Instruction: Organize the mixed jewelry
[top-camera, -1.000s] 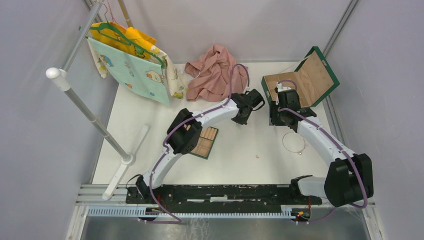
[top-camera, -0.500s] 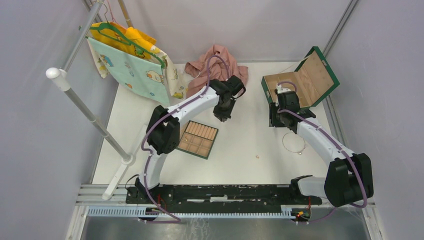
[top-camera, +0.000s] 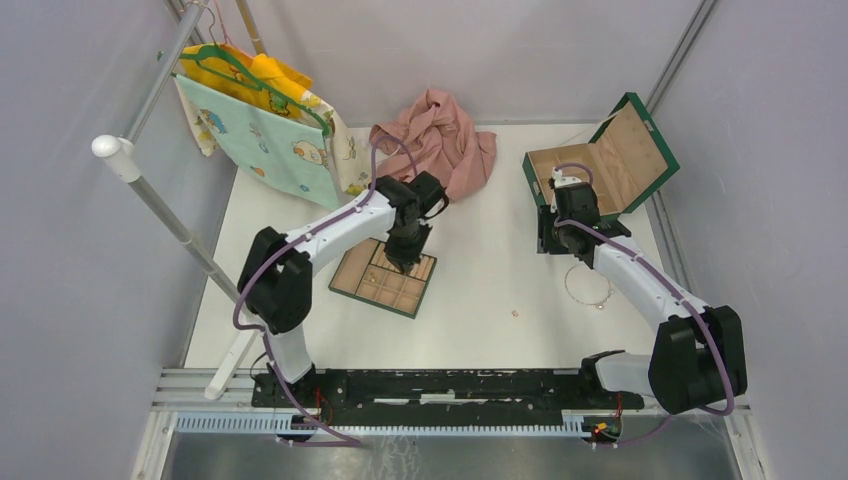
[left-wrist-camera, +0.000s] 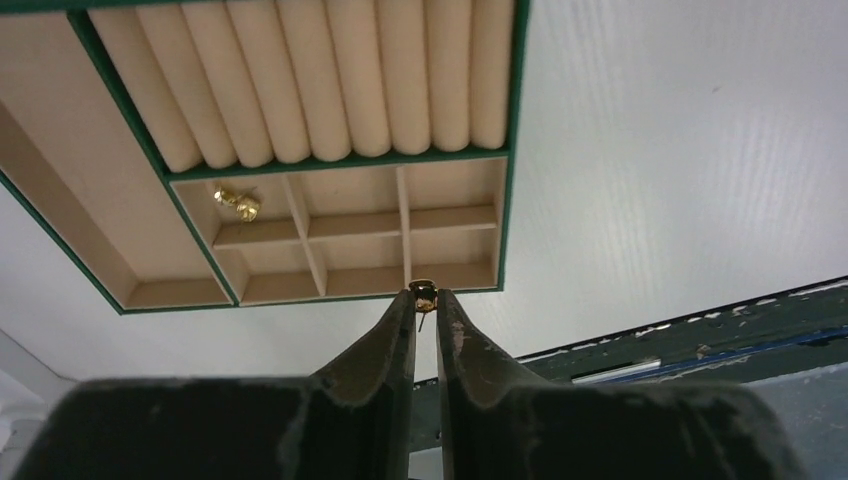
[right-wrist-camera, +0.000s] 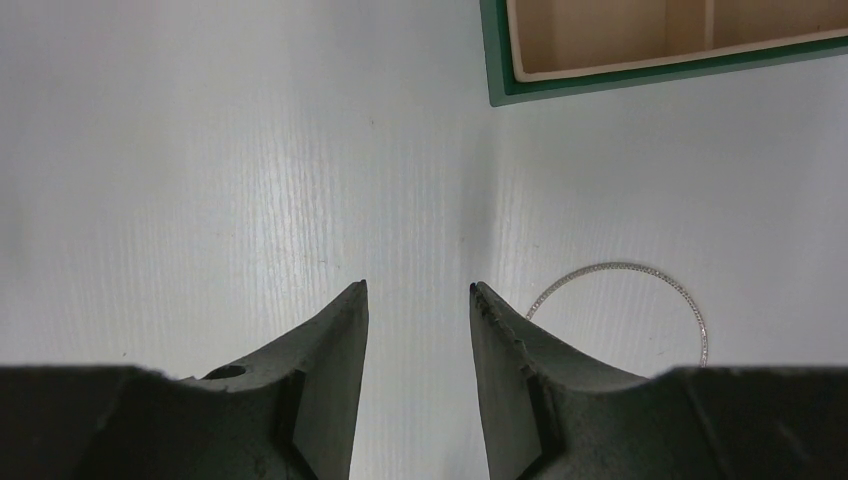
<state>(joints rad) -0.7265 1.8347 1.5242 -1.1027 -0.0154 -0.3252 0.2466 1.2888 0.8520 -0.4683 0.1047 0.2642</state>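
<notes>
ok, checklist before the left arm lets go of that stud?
1. Left gripper shut on tiny gold stud: ok.
2. Stud above a small cell of the tan compartmented tray: cannot tell; wrist view puts it at the tray's green edge.
3. Small cells free: ok; only one holds gold pieces.
4. Right gripper open, away from the tray: ok.
5. All jewelry collected: not ok; thin silvery wire loop and one pale bead lie loose.

L arm (top-camera: 330, 228) reaches fwd, elbow bent, wrist pointing down. L end effector (left-wrist-camera: 424, 297) nearly closed, tips pinching a gold stud (left-wrist-camera: 422, 289). R arm (top-camera: 640, 272) stretched fwd. R end effector (right-wrist-camera: 418, 288) fingers partway apart, nothing btwn them.
</notes>
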